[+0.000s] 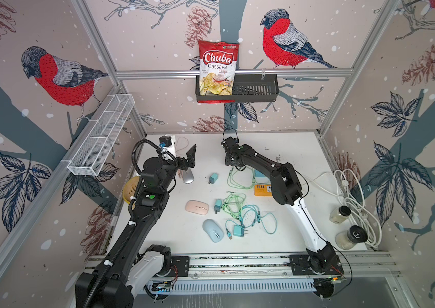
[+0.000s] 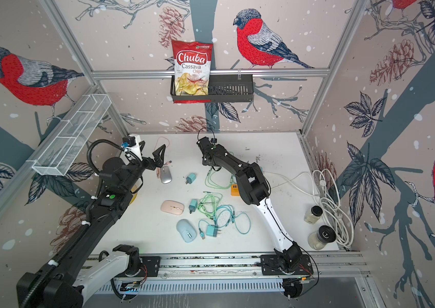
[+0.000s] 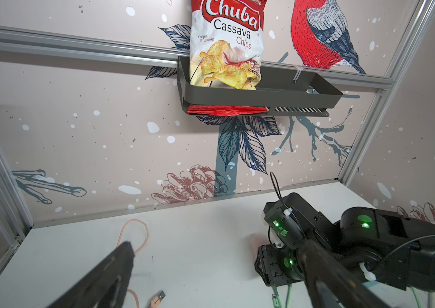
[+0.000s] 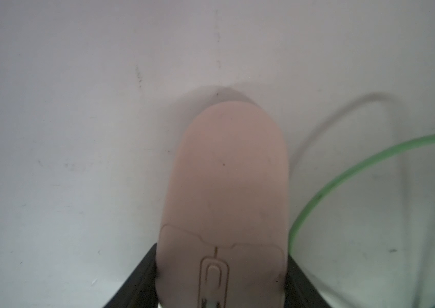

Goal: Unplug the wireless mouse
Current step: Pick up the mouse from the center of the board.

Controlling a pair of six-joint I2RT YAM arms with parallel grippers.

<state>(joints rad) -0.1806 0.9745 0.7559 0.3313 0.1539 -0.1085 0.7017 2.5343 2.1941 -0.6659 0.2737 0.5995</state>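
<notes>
Pink mouse (image 4: 224, 186) sits between the right jaws (green cable (image 4: 344, 184) just beside)

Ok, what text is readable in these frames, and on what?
"Chuba": chip bag, red logo.
"Cassava Chips": same bag, under the logo.
"Keripik Singkong": same bag, small print, left wrist view.
"Chili B...": same bag, flavour line, rest unreadable.
Too small to read: green badge at the bag's top; markings on the orange power strip.
</notes>
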